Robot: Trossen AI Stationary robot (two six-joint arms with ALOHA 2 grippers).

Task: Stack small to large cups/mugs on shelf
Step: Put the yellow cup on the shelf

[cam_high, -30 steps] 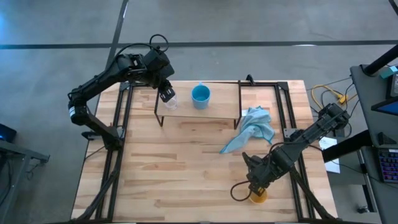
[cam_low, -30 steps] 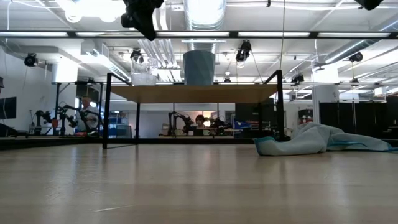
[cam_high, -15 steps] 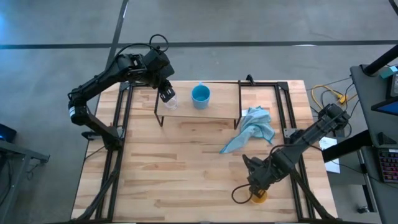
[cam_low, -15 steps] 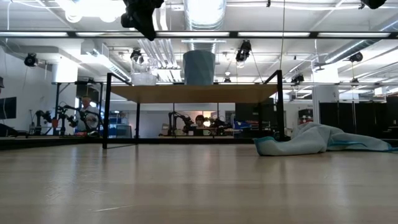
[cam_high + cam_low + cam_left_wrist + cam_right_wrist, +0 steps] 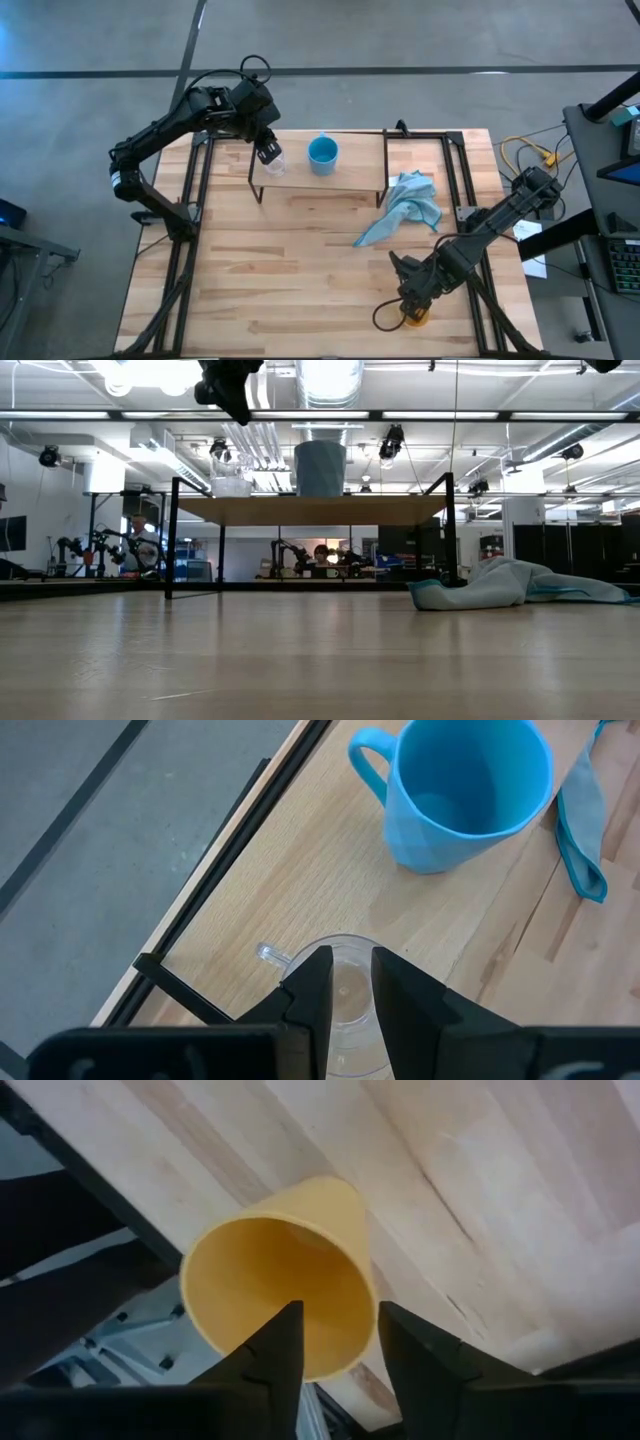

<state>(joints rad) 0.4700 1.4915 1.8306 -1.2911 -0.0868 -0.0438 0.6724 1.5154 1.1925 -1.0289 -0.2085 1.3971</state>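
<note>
The shelf [image 5: 320,172] stands at the far side of the counter [image 5: 280,270]. On it, the blue cup [image 5: 322,153] sits upright near the middle, and the glass [image 5: 272,163] stands beside it toward the shelf's left end. The left gripper [image 5: 267,152] hangs just over the glass; in the left wrist view its fingers [image 5: 312,988] are slightly apart above the glass, not gripping it. The yellow cup [image 5: 414,317] is well away from the shelf, at the counter's near edge on the right. The right gripper [image 5: 412,300] is over it, fingers [image 5: 278,1342] part open at the cup's rim [image 5: 275,1290], not yet closed on it. A cloth [image 5: 402,206] lies crumpled just right of the shelf.
</note>
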